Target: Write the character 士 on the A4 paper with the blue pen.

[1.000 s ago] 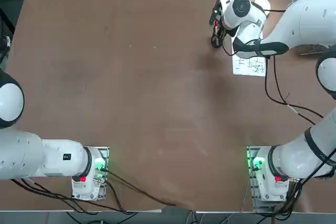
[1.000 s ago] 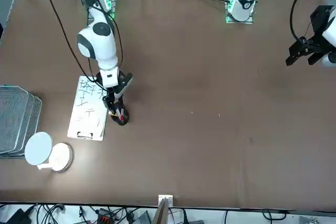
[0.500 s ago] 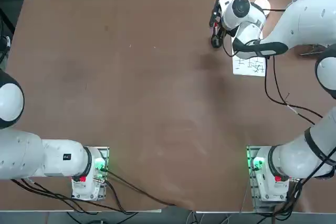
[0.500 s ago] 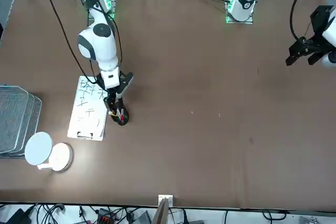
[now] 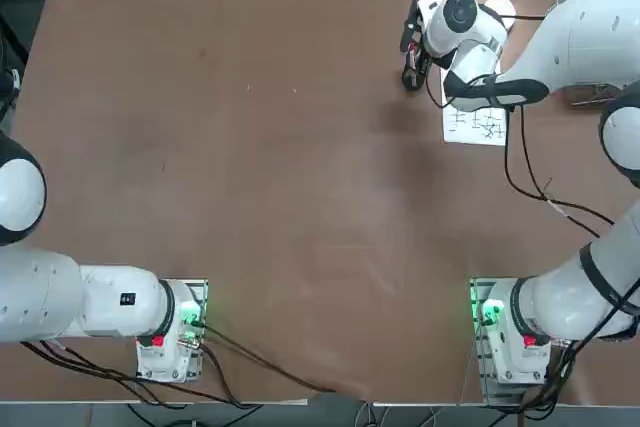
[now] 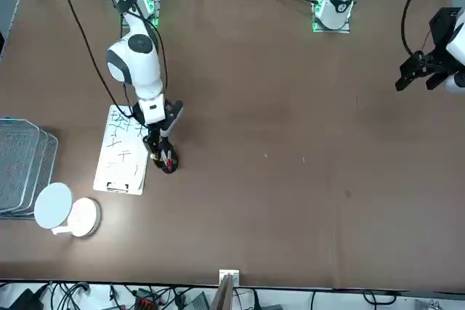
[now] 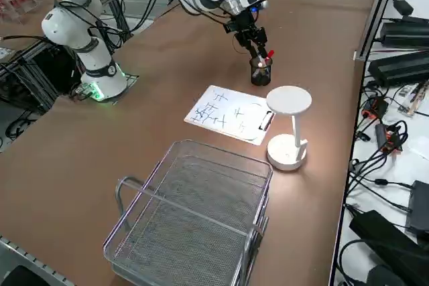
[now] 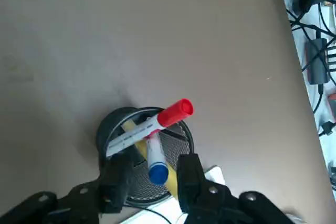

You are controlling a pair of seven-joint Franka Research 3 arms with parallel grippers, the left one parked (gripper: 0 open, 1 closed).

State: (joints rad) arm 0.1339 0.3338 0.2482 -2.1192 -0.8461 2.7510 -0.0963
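The blue pen [image 8: 156,157] stands blue cap up in a black mesh pen cup [image 8: 119,125], together with a red-topped pen [image 8: 159,120] and a yellow marker [image 8: 171,186]. My right gripper [image 8: 156,163] hangs just over the cup [image 6: 168,165] with one finger on each side of the blue cap. The fingers are open, and a gap shows between them and the cap. The A4 paper [image 7: 225,114] lies beside the cup [image 7: 260,72], clipped at one end and carrying several handwritten characters. From overhead my gripper [image 5: 411,47] is at the far right of the table, and my arm covers part of the paper [image 5: 476,128].
A white desk lamp [image 7: 288,105] stands just past the paper's clip end. A wire basket [image 7: 194,222] sits at the table's right edge, beyond the paper. Cables and power bricks lie off the far table edge.
My right gripper's fingers have drawn closer together around the blue pen's cap. The arm itself has hardly shifted above the cup.
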